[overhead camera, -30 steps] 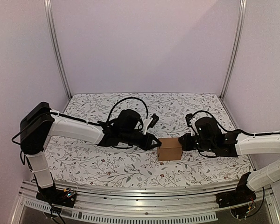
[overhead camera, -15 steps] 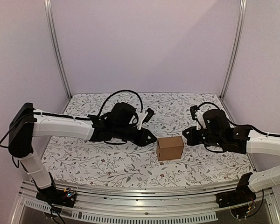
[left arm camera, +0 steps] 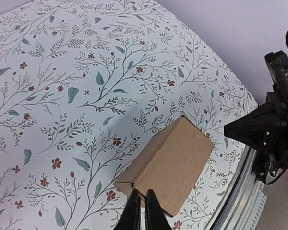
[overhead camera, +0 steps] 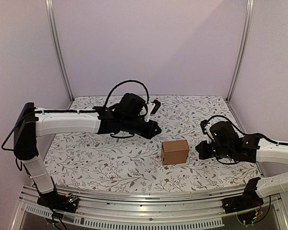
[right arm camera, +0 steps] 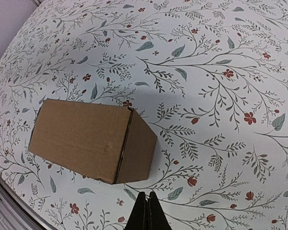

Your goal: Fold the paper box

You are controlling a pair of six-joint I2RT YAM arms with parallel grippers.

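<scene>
The paper box (overhead camera: 174,152) is a closed brown cardboard box standing alone on the floral table cover. It also shows in the left wrist view (left arm camera: 170,163) and the right wrist view (right arm camera: 92,140). My left gripper (overhead camera: 156,129) is shut and empty, raised above and to the left of the box; its tips (left arm camera: 144,201) overlap the box's near corner in the left wrist view. My right gripper (overhead camera: 200,150) is shut and empty, a short way right of the box; its tips (right arm camera: 146,203) are apart from the box's end face.
The floral cover (overhead camera: 110,163) spans the table between lilac walls and two metal posts (overhead camera: 57,48). A metal rail (overhead camera: 144,199) runs along the near edge. The right arm (left arm camera: 271,129) shows at the right of the left wrist view.
Both grippers have drawn back from the box: the left one up and away to the left, the right one to the right. The box stays in place, now free of both.
</scene>
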